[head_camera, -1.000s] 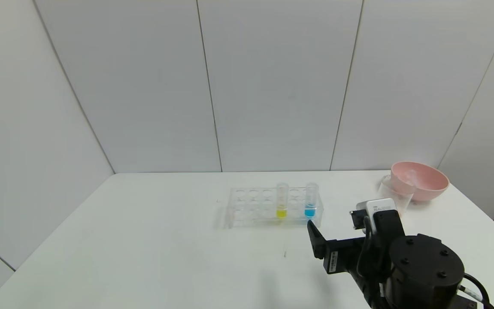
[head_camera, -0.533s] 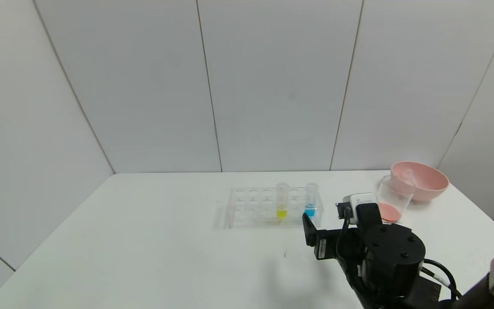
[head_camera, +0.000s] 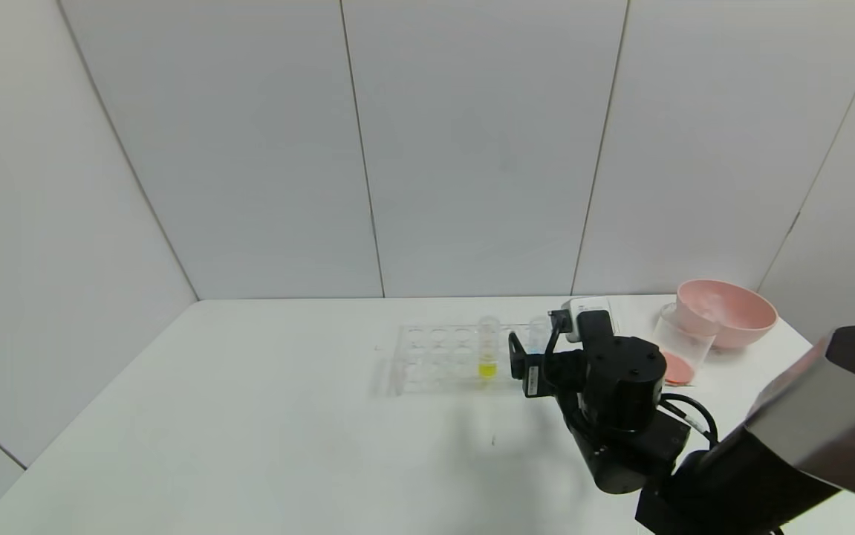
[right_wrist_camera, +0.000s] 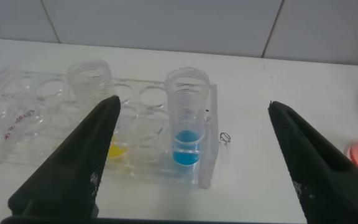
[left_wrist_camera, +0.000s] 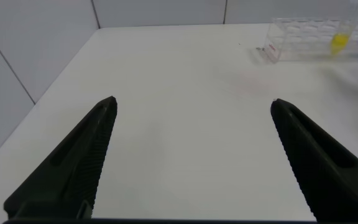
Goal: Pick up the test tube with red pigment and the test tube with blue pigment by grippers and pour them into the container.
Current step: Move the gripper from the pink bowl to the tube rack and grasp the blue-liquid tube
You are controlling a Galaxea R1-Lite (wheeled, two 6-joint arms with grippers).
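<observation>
The right gripper (right_wrist_camera: 191, 155) sits just right of centre in the head view, its two black fingers spread wide and lined up on the test tube with blue pigment (right_wrist_camera: 186, 118), which stands upright in the end hole of the clear tube rack (right_wrist_camera: 36, 118); a tube with yellow liquid (right_wrist_camera: 92, 93) stands a couple of holes along. Nothing is pinched yet. Off to the right, beside the pink bowl (head_camera: 728, 312), the container (head_camera: 681, 343) already shows an orange-red pool at its bottom, so the red pour looks done and the blue pickup is the step in hand. Next the fingers need to come down either side of the blue tube near its threaded top and close squarely, without knocking the rack. The left gripper (left_wrist_camera: 191, 155) hangs idle over bare table (left_wrist_camera: 185, 74), jaws wide apart.
</observation>
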